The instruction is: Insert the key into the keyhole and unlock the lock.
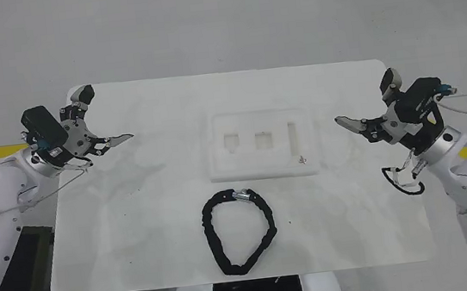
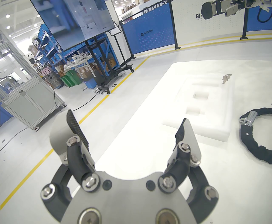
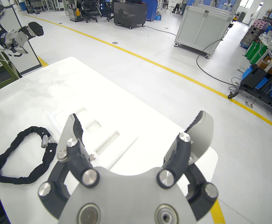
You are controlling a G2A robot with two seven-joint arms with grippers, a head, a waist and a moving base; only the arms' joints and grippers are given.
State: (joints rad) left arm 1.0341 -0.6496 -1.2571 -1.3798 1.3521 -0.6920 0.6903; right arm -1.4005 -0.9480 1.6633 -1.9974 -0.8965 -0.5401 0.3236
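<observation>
white table | step: start, nothing held | key at tray 4 o'clock corner | lock at tray's 6 | left gripper at table's 9, right gripper at 3, jaws spread | next: probably right pinches key

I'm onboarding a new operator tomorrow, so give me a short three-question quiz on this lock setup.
1. True or false: the key is already in the chain lock.
2. Where does the key lie? A) in a recess of the foam tray; B) on the tray's flat top, near a corner; C) inside the lock's chain loop.
3. Fill in: the left gripper and right gripper are both ___ and hold nothing.
Key: 1 false; 2 B; 3 open.
</observation>
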